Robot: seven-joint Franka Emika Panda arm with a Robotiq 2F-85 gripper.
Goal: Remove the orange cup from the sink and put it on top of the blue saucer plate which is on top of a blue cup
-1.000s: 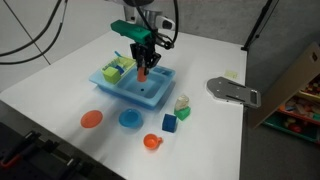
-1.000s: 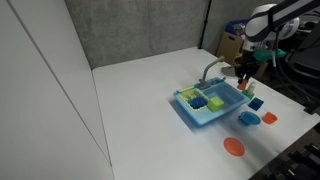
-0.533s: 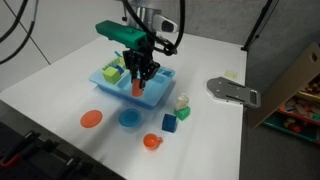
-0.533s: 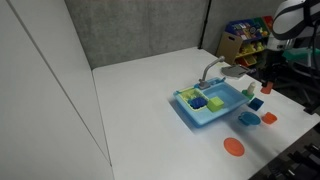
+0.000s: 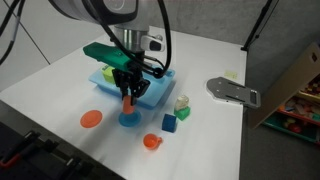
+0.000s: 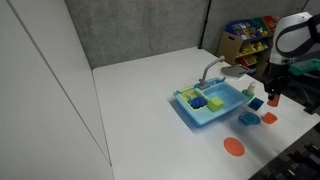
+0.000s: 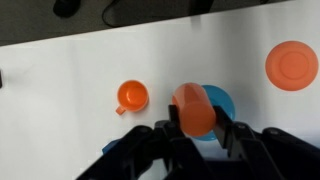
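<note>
My gripper (image 7: 198,119) is shut on the orange cup (image 7: 192,102), a small orange-red cup held vertically between the fingers. In the wrist view the blue saucer plate (image 7: 223,101) lies directly under the cup. In an exterior view my gripper (image 5: 127,95) holds the cup (image 5: 127,103) well above the saucer (image 5: 130,121), in front of the light-blue sink (image 5: 152,92). In an exterior view the gripper (image 6: 272,98) hangs to the right of the sink (image 6: 210,104), above the saucer (image 6: 248,119).
A flat orange plate (image 5: 91,119) lies left of the saucer and shows in the wrist view (image 7: 291,63). An orange cup-like piece with a nub (image 5: 151,142) (image 7: 131,96), a blue cube (image 5: 169,123) and a green-white piece (image 5: 181,106) lie nearby. A grey metal part (image 5: 232,91) lies at the right.
My gripper has carried the orange cup out of the sink and forward, and it now hangs over the blue saucer plate.
</note>
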